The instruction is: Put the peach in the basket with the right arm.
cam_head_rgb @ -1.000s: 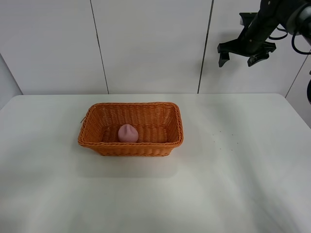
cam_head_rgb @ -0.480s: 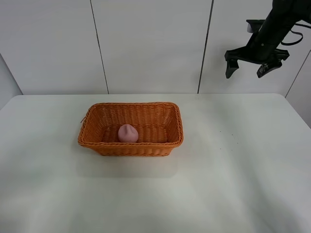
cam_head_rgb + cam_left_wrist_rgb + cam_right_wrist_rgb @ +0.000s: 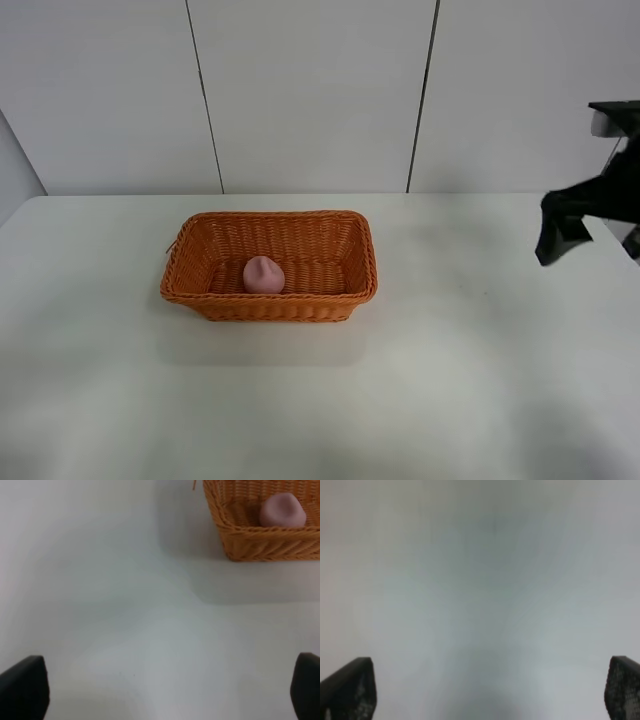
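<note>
The peach (image 3: 264,274) lies inside the basket (image 3: 269,304), so my job looks done, and my right gripper (image 3: 490,690) hangs wide open and empty above bare table (image 3: 470,380), well apart from the basket.

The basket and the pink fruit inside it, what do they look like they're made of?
The rectangular orange-brown woven basket looks like wicker: interlaced strands and a braided rim. The small pink rounded peach has a matte, even surface, possibly plastic or foam; whether it is real cannot be told.

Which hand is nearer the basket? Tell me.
The left hand: its wrist view shows the basket with the peach; the right hand sees only table.
</note>
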Controlling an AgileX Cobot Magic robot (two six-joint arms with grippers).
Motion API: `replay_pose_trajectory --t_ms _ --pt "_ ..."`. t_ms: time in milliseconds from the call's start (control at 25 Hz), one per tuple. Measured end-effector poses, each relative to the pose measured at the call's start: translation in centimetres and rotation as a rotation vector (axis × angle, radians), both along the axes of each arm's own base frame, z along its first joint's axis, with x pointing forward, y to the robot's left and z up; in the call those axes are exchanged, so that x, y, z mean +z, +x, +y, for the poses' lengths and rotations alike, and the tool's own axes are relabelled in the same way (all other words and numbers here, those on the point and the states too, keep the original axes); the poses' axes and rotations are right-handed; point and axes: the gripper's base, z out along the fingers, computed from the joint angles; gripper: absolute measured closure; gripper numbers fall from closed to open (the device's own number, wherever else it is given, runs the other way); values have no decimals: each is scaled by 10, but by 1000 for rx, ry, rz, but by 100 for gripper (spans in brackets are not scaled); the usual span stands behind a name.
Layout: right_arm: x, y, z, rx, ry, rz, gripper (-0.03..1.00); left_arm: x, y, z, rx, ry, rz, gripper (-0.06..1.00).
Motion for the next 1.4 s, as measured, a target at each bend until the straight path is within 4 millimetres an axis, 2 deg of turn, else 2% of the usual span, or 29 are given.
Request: replay_pose_trajectory --t_ms 80,160,360,400,440,480,680,960,1400 --pt "-1 -37 -2 8 -3 -18 27 0 0 0 0 0 0 -5" --pt "-10 -70 -4 7 -2 -36 27 0 0 0 0 0 0 -5" --pt "-24 -143 -8 5 7 -235 27 0 0 0 0 0 0 -5" --pt "-26 -154 -9 5 10 -277 27 0 0 0 0 0 0 -5" --pt "-26 -154 -9 5 10 -277 27 0 0 0 0 0 0 -5" --pt "-28 -179 -10 4 15 -393 27 0 0 0 0 0 0 -5" --pt "-25 -223 -12 3 30 -671 27 0 0 0 0 0 0 -5" --pt "-22 -257 -14 2 42 -907 27 0 0 0 0 0 0 -5" --pt "-23 -260 -14 1 39 -926 27 0 0 0 0 0 0 -5"
